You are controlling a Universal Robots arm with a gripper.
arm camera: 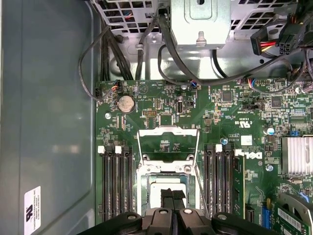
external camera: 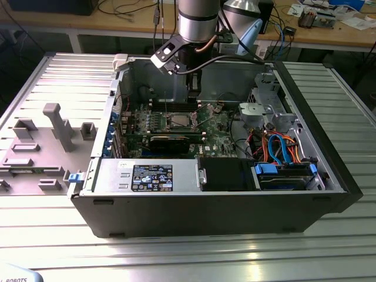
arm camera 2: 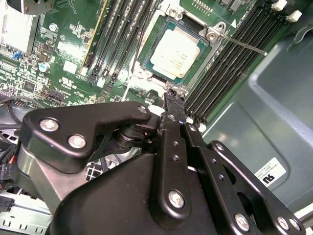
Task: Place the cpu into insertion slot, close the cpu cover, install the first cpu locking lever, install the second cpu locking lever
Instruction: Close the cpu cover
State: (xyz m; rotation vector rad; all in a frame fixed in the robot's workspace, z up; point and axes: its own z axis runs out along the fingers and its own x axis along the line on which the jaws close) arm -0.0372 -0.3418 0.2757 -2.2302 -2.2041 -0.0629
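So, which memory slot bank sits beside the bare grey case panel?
The bank bordering that panel; the other bank faces circuit board.

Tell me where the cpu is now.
In the second wrist view the cpu lies in the insertion slot, between the two banks of memory slots, just beyond the gripper.

Cpu (arm camera 2: 175, 53) seated flat in slot (arm camera 2: 146, 51), silvery top exposed. Gripper (arm camera 2: 172, 97) jaws closed together, tips just beside slot frame. Memory slots (arm camera 2: 220, 73) flank it.
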